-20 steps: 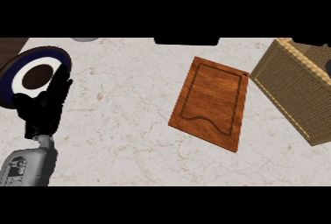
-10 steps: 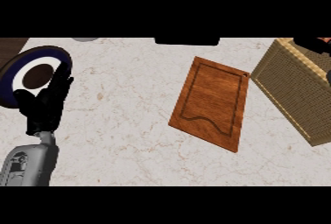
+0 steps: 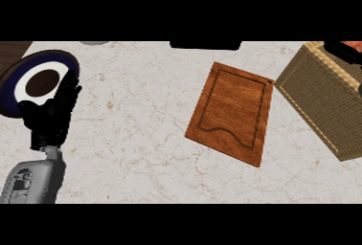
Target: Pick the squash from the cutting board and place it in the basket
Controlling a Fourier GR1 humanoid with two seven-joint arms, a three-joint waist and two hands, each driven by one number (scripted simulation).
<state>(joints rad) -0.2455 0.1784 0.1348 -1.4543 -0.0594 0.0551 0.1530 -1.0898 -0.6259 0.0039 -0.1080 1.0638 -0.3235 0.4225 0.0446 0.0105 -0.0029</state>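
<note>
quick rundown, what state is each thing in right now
cutting board: flat on the counter, nothing on it
basket: at the right edge, cut off by the frame; inside not visible
squash: only an orange bit shows at the top right corner, above the basket
right hand: dark part by the squash, grip unclear
left hand: open, fingers up, resting
plate: flat, bare

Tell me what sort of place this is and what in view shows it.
Most likely a kitchen counter: a pale marbled countertop carrying a wooden cutting board, a woven basket at the right edge, and a dark blue and white plate at the left beside the robot's resting left hand.
</note>
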